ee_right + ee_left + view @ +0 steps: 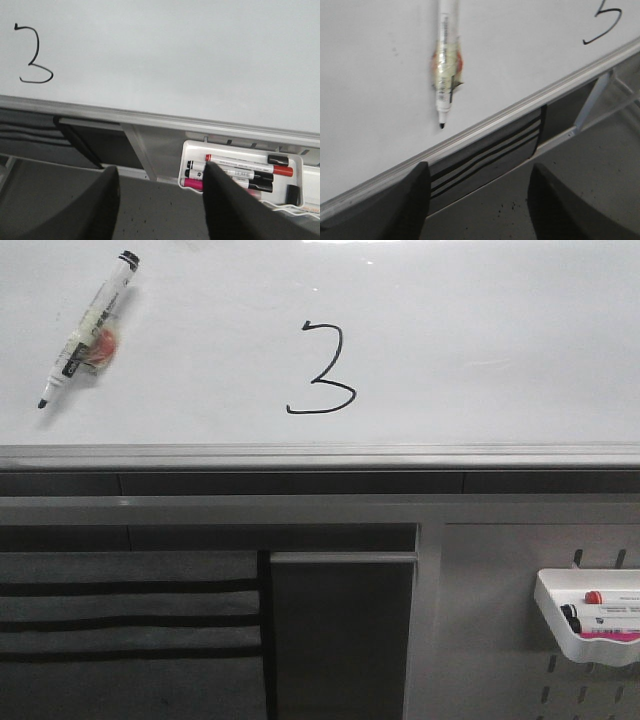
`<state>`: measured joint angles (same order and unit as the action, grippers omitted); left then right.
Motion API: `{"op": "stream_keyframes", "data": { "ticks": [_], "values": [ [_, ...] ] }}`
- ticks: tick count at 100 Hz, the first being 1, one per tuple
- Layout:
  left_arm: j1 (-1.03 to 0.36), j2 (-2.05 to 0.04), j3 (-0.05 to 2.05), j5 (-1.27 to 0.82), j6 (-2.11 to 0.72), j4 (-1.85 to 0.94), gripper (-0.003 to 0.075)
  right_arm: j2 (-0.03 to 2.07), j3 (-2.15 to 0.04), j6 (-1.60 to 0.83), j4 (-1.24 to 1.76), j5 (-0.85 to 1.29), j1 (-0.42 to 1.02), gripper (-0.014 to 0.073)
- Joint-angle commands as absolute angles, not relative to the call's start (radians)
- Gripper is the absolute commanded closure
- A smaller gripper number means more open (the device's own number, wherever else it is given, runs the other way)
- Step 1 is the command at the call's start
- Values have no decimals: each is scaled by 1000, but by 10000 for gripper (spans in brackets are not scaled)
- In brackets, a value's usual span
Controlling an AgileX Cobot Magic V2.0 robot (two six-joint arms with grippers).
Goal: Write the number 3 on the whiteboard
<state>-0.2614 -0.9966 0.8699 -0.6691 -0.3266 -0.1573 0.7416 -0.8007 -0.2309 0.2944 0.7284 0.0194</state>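
Note:
The whiteboard [480, 350] fills the far half of the front view, with its grey metal rail along the near edge. A black hand-drawn number 3 [322, 368] sits near its middle; it also shows in the right wrist view [34, 55] and partly in the left wrist view [606, 22]. An uncapped black marker [88, 328] wrapped in tape is stuck to the board at the left, tip toward the rail; it also shows in the left wrist view [446, 60]. My left gripper [479, 172] is open and empty, below the rail. My right gripper [160, 172] is open and empty, near the tray.
A small white tray [590, 630] with several markers hangs on the grey perforated panel [490, 620] at the lower right; it also shows in the right wrist view [300, 165]. A dark slotted panel [130, 620] lies below the rail on the left.

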Motion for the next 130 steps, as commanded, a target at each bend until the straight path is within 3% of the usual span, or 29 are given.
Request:
{"op": "stream_keyframes", "data": {
  "ticks": [1, 18, 33, 46, 96, 130],
  "values": [
    [-232, -908, 828, -573, -245, -141, 321, 669, -748, -218, 297, 554, 11, 319],
    [-184, -750, 647, -301, -202, -150, 355, 551, -621, -222, 297, 421, 11, 461],
    [-179, -657, 495, -7, -202, -161, 574, 488, -554, -250, 297, 382, 11, 654],
    [-179, -648, 401, 165, -202, -174, 742, 486, -524, -249, 297, 381, 11, 663],
    [-182, -656, 321, 167, -202, -195, 741, 486, -504, -249, 297, 380, 11, 663],
    [-125, -238, 14, 294, -202, -195, 741, 486, -504, -249, 297, 380, 11, 663]
  ]
}}
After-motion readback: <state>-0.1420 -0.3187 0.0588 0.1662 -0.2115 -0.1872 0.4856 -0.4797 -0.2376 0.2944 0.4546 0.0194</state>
